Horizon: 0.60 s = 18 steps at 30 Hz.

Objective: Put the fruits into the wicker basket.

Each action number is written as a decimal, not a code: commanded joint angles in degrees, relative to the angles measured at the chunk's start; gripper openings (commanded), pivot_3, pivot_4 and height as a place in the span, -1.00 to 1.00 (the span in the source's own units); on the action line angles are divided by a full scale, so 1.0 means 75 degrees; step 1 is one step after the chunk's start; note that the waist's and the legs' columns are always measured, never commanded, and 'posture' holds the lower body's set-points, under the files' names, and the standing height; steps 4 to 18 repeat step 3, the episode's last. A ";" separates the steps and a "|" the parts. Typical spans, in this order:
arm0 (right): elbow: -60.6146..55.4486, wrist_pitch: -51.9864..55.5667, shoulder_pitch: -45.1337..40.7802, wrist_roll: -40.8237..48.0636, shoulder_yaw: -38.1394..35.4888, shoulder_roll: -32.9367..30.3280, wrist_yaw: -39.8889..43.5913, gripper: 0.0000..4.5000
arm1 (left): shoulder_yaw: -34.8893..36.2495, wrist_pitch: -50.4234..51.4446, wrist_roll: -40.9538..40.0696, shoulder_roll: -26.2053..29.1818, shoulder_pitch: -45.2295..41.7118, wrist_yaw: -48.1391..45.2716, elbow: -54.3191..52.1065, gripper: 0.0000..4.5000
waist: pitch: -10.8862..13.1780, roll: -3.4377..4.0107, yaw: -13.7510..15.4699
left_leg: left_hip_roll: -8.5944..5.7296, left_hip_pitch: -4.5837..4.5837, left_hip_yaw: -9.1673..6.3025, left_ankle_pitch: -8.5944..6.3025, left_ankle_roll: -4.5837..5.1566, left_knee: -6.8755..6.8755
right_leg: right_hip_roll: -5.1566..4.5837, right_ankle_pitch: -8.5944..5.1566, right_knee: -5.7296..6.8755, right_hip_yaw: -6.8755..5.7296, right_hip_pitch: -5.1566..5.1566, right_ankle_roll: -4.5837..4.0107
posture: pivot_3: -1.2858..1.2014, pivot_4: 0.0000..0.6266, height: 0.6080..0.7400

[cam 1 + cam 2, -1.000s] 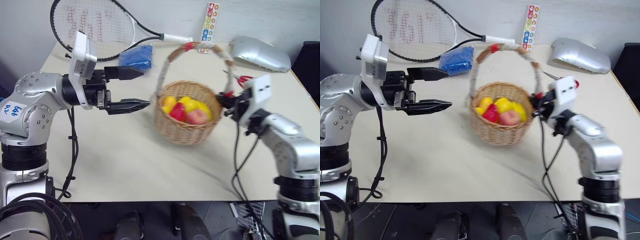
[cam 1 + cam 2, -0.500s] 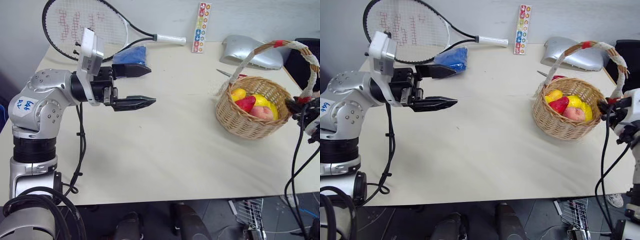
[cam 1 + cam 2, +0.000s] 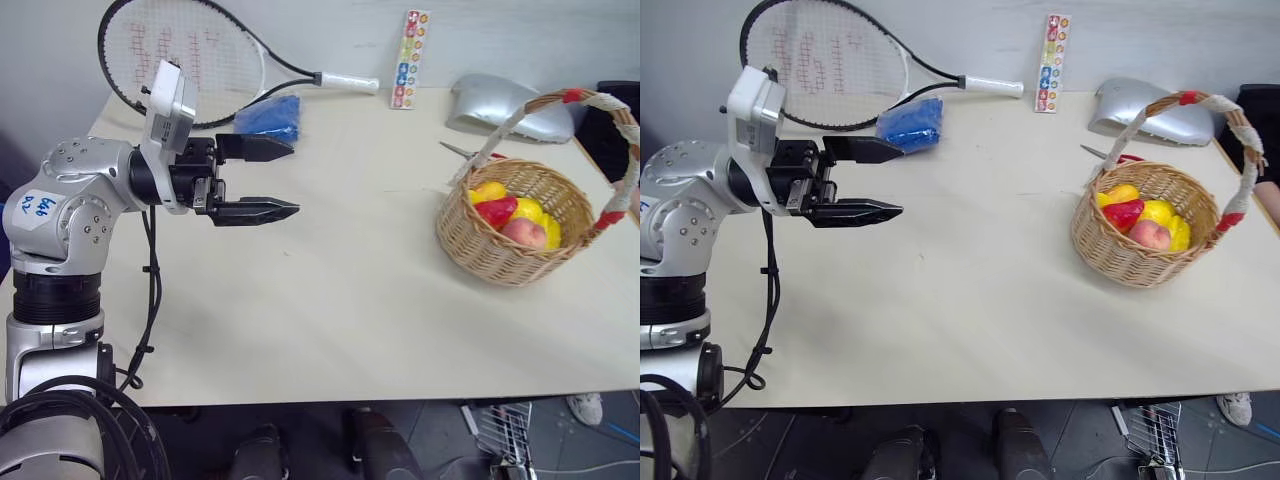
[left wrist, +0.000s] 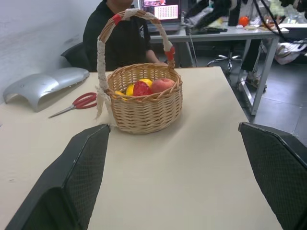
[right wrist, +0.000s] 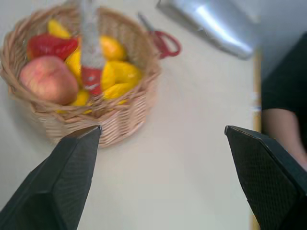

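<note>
- Now my left fingers [image 3: 283,181] are spread wide, empty, above the counter [image 3: 330,300].
- Ahead of my spread, empty right fingers [image 5: 72,158], the wicker basket [image 3: 500,262] holds the fruits [image 3: 520,218].

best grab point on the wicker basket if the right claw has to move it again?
Probably the top of the arched handle, taken from above with the jaws across its width. The wicker basket stands upright, the handle arches well clear of the fruits, and the cloth wrap is narrow. The woven rim is wide, with fruit crowding it.
</note>
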 commanded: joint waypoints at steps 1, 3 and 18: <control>0.0509 0.0400 -0.0163 0.0259 -0.0241 -0.0241 0.0888 0.89 | 0.0253 0.0124 -0.0250 0.0034 0.0039 -0.0001 -0.0154 1.00 | -0.0001 -0.0001 -0.0075 | 0.0001 -0.0002 -0.0001 -0.0001 -0.0001 -0.0001 | -0.0002 0.0000 0.0001 0.0001 -0.0001 0.0000 | 0.03 -0.52 1.00; 0.0305 0.0625 -0.0091 0.0317 -0.0265 -0.0135 0.1132 0.89 | 0.0248 0.0157 -0.0295 0.0034 0.0124 -0.0029 -0.0239 1.00 | -0.0003 0.0003 -0.0090 | 0.0003 -0.0004 0.0006 0.0013 -0.0037 -0.0001 | -0.0007 -0.0001 0.0005 0.0008 -0.0007 0.0003 | 0.03 -0.52 1.00; 0.0305 0.0625 -0.0091 0.0317 -0.0265 -0.0135 0.1132 0.89 | 0.0248 0.0157 -0.0295 0.0034 0.0124 -0.0029 -0.0239 1.00 | -0.0003 0.0003 -0.0090 | 0.0003 -0.0004 0.0006 0.0013 -0.0037 -0.0001 | -0.0007 -0.0001 0.0005 0.0008 -0.0007 0.0003 | 0.03 -0.52 1.00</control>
